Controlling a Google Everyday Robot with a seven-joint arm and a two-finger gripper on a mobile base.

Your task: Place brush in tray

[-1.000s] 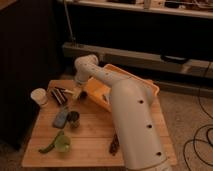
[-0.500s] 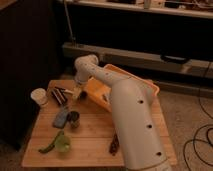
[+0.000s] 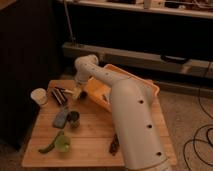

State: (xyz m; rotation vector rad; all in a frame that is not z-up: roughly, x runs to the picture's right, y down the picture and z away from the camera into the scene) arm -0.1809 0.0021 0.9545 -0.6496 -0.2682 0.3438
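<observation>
Left to right I see a white cup (image 3: 39, 95) at the edge of the table (image 3: 95, 135), contents unreadable, a dark cup (image 3: 73, 119), then the tray (image 3: 96, 94), mostly hidden behind my arm (image 3: 132, 120). The brush (image 3: 69, 91) lies on the wood just left of the tray, with my gripper (image 3: 81, 93), jaws spread, near its handle end. A long green item, a green cup and a dark brown item lie along the near edge.
</observation>
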